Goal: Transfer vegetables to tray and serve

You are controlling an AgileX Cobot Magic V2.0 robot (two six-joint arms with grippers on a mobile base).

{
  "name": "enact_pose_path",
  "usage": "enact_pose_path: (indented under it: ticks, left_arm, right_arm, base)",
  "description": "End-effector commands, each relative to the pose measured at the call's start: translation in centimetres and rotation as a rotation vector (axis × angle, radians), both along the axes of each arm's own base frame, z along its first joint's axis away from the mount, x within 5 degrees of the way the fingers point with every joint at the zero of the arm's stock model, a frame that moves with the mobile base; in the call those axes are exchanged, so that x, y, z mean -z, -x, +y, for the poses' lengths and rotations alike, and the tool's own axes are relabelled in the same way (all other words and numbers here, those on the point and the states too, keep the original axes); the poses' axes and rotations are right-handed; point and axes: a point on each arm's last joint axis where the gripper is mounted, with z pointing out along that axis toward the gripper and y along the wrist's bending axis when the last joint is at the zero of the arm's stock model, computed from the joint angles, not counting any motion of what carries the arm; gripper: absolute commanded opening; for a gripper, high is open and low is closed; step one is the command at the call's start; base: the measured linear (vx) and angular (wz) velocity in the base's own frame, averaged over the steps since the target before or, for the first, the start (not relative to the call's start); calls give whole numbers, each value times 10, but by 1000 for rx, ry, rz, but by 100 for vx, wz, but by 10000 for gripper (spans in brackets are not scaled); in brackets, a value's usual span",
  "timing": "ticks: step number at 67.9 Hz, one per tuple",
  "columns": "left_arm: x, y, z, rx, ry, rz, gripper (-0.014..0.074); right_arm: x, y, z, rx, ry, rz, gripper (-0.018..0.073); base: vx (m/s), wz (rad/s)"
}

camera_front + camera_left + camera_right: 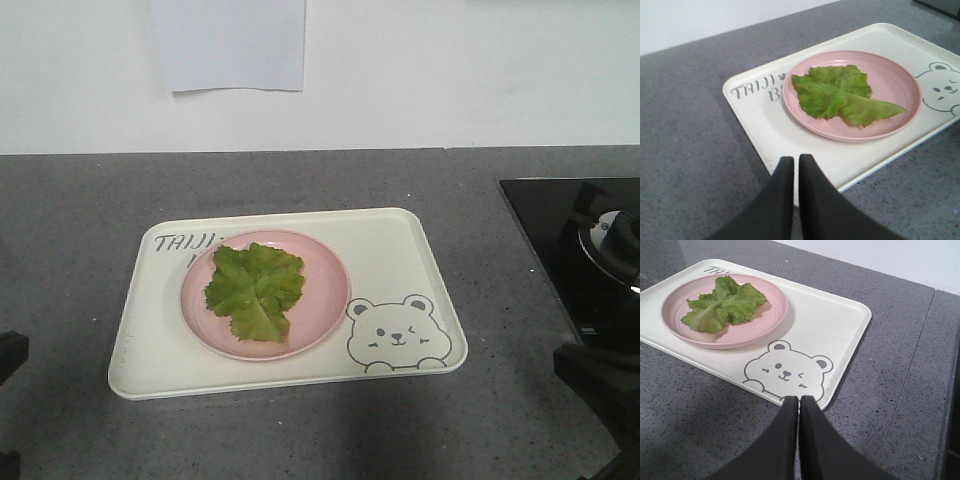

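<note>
Centrally on the grey speckled desk [80, 220]: cream tray [385, 245], long side facing the front camera, grey "TAIJI" lettering [185, 241] at its far-left corner, partly hidden by the plate, and winking bear face [397, 335] at its near-right corner. Resting on the tray, left of middle: round pink plate [322, 290], with the bear drawing just beside its right rim. Lying flat inside the plate: bright green crinkly lettuce leaf [255, 290], pale rib running toward the near side, fully within the rim. Seen from the left wrist view: left claw [795, 162], two dark fingers pressed nearly together with only a thin slit between, holding nothing, tips over the tray's near-left edge, apart from plate and leaf. Seen from the right wrist view: right claw [799, 401], likewise closed and empty, tips at the tray edge just below the bear face, well apart from the leaf. At far right in the front view: black glass hob [560, 240] with a burner [612, 240], separate from the tray. Behind, on the white wall: pale sheet of paper [235, 45]. Dark arm parts barely visible at the lower corners of the front view.
</note>
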Motion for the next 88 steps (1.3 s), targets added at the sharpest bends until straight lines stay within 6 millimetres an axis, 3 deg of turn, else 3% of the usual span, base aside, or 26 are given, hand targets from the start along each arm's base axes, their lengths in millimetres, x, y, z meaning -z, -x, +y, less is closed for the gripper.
enact_pose_path:
  ticks: [1, 24, 37, 52, 88]
  left_arm:
    - [-7, 0, 1, 7, 41, -160, -7]
    - [61, 29, 23, -153, 252, -377, -6]
    - [90, 39, 33, -277, 298, -364, -6]
    - [91, 44, 39, -353, 286, -369, -6]
    - [88, 47, 39, -350, 293, -412, -6]
  right_arm:
    - [-13, -3, -1, 29, -24, -67, -6]
    - [-13, -3, -1, 29, -24, -67, -6]
    - [-13, -3, -1, 29, -24, -67, -6]
    - [-13, -3, -1, 29, -24, -67, -6]
    - [-13, -3, -1, 29, -24, -67, -6]
  base:
    - [0, 0]
    - [0, 0]
    - [0, 0]
    - [0, 0]
    - [0, 0]
